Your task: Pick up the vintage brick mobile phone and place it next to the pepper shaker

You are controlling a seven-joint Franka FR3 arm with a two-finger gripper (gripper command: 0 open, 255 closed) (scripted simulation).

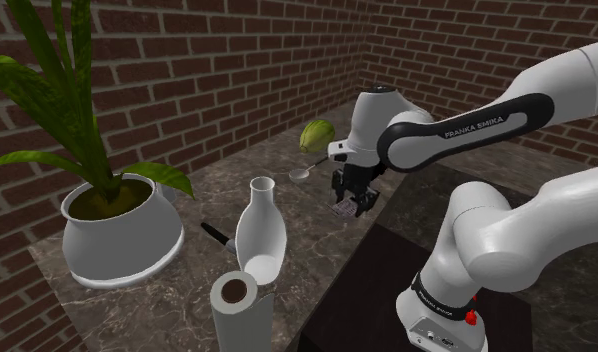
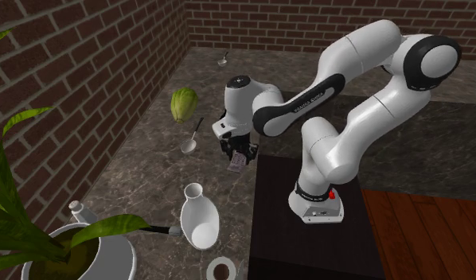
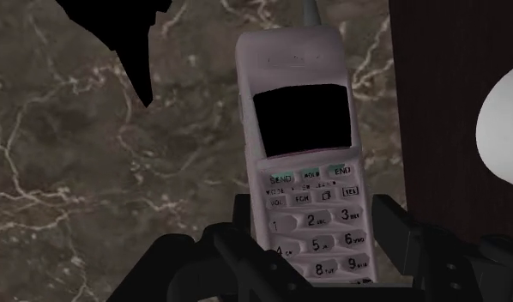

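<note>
A pale grey brick phone (image 3: 302,146) with a black screen, keypad and stub antenna is clasped at its keypad end between my black fingers (image 3: 392,236). My gripper (image 1: 349,200) points down, shut on the phone (image 1: 344,209), just above the marble counter (image 1: 287,215) near the edge beside the stand. In the second exterior view the gripper (image 2: 238,155) holds the phone (image 2: 239,162) over the same spot. A small grey object (image 2: 223,58), perhaps the shaker, stands at the counter's near end by the potted plant.
A green leafy vegetable (image 2: 183,103) and a spoon (image 2: 190,141) lie beyond the gripper. A white vase (image 1: 260,232), a paper roll (image 1: 235,305), a black-handled tool (image 1: 217,237) and a potted plant (image 1: 117,235) crowd the near end. The dark stand (image 1: 377,290) borders the counter.
</note>
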